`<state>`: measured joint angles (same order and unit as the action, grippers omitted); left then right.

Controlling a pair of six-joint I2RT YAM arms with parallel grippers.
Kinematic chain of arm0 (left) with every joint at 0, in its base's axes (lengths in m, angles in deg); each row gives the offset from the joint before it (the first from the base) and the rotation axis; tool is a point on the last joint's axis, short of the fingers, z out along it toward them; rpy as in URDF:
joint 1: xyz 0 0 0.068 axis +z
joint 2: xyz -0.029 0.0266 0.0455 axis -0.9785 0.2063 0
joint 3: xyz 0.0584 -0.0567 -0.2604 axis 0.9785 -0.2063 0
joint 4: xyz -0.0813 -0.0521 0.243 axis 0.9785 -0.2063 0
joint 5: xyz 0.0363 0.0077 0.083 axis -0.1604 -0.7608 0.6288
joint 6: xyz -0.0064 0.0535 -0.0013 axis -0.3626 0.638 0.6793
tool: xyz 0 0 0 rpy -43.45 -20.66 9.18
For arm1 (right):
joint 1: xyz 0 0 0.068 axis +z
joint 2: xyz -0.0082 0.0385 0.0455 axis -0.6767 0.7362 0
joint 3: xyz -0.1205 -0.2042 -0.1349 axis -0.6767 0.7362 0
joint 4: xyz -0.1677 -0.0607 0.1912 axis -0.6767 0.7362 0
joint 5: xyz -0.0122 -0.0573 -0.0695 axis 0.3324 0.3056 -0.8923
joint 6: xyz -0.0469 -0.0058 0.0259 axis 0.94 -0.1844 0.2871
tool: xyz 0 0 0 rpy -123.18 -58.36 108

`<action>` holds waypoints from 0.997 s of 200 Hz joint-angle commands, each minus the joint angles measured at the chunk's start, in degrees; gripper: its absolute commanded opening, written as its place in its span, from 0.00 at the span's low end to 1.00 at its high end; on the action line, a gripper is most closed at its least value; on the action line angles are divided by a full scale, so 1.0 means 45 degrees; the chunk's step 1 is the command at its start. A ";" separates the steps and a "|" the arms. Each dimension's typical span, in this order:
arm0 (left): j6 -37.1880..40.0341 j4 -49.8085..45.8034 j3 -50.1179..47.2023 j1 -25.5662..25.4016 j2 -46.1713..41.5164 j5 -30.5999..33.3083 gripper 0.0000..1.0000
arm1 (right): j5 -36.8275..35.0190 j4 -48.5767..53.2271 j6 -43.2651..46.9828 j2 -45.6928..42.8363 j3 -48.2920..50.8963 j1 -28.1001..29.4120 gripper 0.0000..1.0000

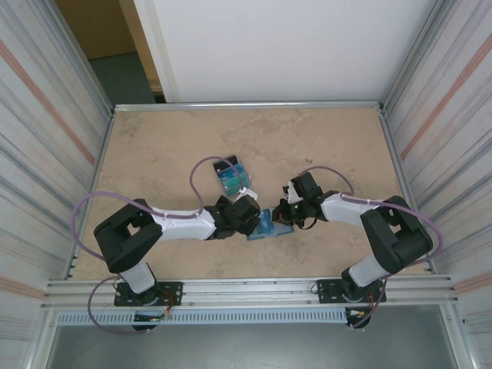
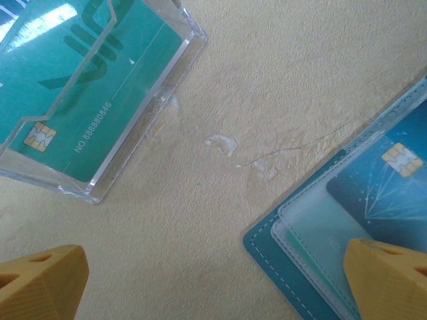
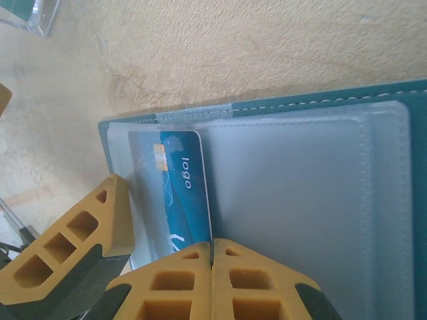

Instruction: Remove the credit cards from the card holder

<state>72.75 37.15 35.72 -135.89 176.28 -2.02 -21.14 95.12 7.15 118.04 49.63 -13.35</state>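
Note:
The card holder (image 1: 269, 225) is a teal-blue wallet lying open between my two grippers, with frosted pockets (image 3: 300, 213) facing up. A blue credit card (image 3: 187, 193) with a gold chip stands tilted at the pockets, and my right gripper (image 3: 212, 248) is shut on its edge. My left gripper (image 2: 213, 290) is open and low over the table. One of its yellow fingers (image 2: 387, 280) rests over the wallet's corner (image 2: 293, 267), and the other is over bare table. The blue card (image 2: 387, 180) lies just beyond that finger.
A clear plastic box (image 2: 140, 113) holding a teal-green card (image 2: 87, 87) sits on the beige table just beyond the wallet, also visible from above (image 1: 231, 178). Corrugated metal walls (image 1: 46, 138) enclose the table on the left and right. The left gripper's finger (image 3: 80, 233) presses near the wallet's edge.

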 commanded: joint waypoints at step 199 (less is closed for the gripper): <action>0.0786 -0.1630 0.0590 -0.0217 0.0754 0.0937 0.99 | 0.1537 -0.2543 -0.1016 -0.0586 0.0965 -0.0169 0.17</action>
<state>75.07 34.15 38.26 -136.35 177.90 1.28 -16.02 86.66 4.00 115.86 53.41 -13.75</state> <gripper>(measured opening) 0.987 0.166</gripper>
